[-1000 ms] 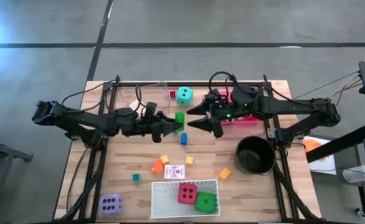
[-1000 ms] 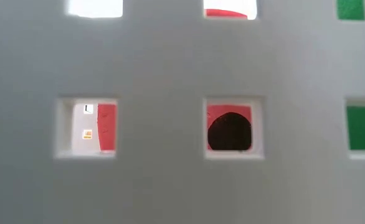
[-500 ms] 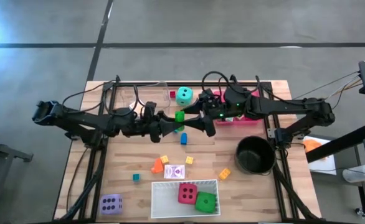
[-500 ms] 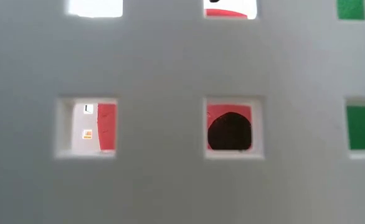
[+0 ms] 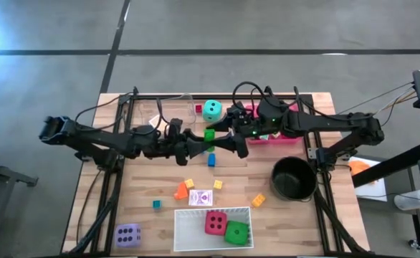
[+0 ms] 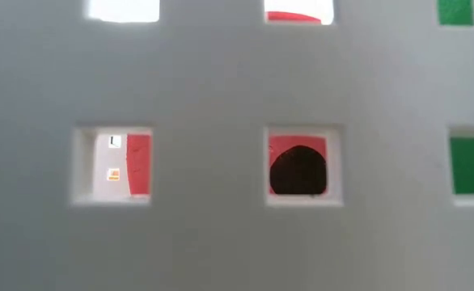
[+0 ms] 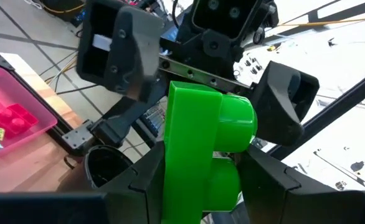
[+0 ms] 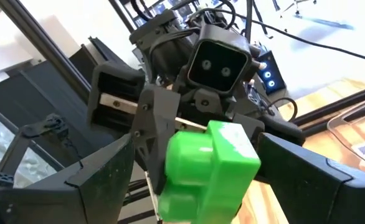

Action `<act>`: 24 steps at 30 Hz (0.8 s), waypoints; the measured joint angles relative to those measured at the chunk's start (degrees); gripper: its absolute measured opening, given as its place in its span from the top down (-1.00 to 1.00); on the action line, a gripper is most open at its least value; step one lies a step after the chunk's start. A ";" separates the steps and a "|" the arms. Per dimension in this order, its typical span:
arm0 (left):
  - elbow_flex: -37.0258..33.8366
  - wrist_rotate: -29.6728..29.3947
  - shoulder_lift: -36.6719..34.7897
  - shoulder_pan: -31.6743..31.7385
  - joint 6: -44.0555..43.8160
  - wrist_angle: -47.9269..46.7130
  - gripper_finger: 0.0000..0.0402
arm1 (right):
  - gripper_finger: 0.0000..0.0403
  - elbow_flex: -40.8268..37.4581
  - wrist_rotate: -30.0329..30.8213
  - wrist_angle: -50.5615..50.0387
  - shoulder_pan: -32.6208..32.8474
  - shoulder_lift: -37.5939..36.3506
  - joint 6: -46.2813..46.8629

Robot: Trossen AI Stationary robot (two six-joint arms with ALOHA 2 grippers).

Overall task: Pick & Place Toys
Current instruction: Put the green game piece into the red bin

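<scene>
On the wooden table's (image 5: 124, 208) near left corner sits a purple soft die (image 5: 127, 234) with dark pips. The left gripper (image 5: 205, 142), reaching in over the middle of the table, is clamped on a bright green plastic block (image 5: 208, 134) with round studs (its own wrist view shows the dark fingers (image 7: 142, 180) pressing both sides of the block (image 7: 198, 155)). Facing it from the other side, the right gripper (image 5: 218, 132) stands with its fingers (image 8: 95, 180) spread wide on either side of the same block (image 8: 207, 165), not closed on it. Just behind them rests a teal soft die (image 5: 211, 110); a small blue block (image 5: 211, 160) lies just in front. Nearer the front edge, orange and yellow blocks (image 5: 183, 188) and a small playing card (image 5: 205, 198) are scattered beside a white perforated tray (image 5: 188, 233) holding a red die (image 5: 215, 222) and a green die (image 5: 236, 232). Behind the right arm is a pink tray (image 5: 285, 137), and near the right edge a black round pot (image 5: 293, 179).
</scene>
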 joint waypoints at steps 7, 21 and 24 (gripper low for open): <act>2.79 0.95 1.52 0.00 2.57 -0.01 0.22 | -0.62 -0.02 0.11 0.89 -0.10 -0.02 0.01; 3.74 0.88 1.65 0.26 3.86 -2.44 0.22 | 0.18 -0.02 -0.25 1.52 -0.09 -0.04 0.96; 3.74 0.67 1.65 0.28 3.94 -2.28 0.22 | 0.18 -0.02 -0.26 1.52 -0.09 -0.09 1.05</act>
